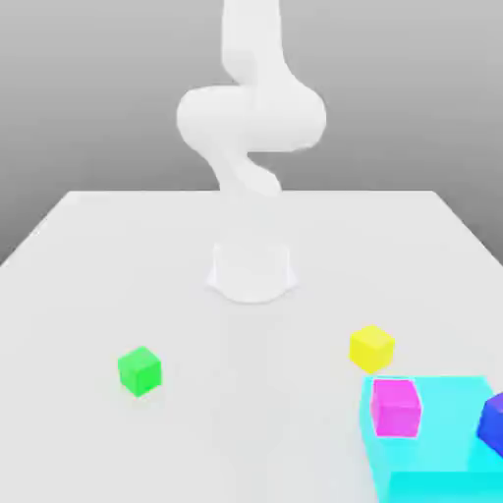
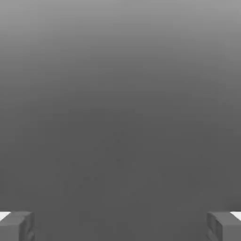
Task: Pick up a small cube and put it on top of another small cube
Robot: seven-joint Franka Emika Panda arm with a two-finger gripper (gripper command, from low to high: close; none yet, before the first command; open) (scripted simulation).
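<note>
My pincer (image 2: 120, 226) is spread wide and grasps nothing — in the hand view its two grey fingertips (image 2: 16, 226) stand far apart at opposite edges, with plain grey between them. In the exterior view my white arm (image 1: 251, 118) rises from its round base (image 1: 252, 272) at the middle of the white worktop (image 1: 98, 285). The green cube (image 1: 139, 370) sits alone on the worktop, on the exterior view's left and nearer than the base. Well apart from it, on the exterior view's right, lies a yellow cube (image 1: 371, 348). Just nearer than the yellow one is a large cyan block (image 1: 442, 442) — a magenta cube (image 1: 396, 407) rests on it, and a blue cube (image 1: 493, 422) shows at the right edge.
</note>
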